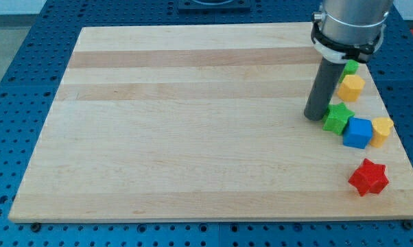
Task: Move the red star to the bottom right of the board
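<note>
The red star [368, 177] lies nearest, at the board's [193, 137] bottom right, apart from the other blocks; it has no clear long axis, and one point aims toward the view's top. Beyond it sit a blue cube [357, 132], a yellow block [382, 130] and a green star [337, 118]. My tip [315, 116] rests just left of the green star; it is a bare rod with nothing to open or close. Farther off are a yellow hexagon [351, 87] and a green block [350, 66] half hidden by the arm.

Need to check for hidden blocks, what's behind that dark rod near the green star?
Behind my tip, a small green block peeks out toward the view's top right, beside a yellow block. Its covered part and shape cannot be seen.
</note>
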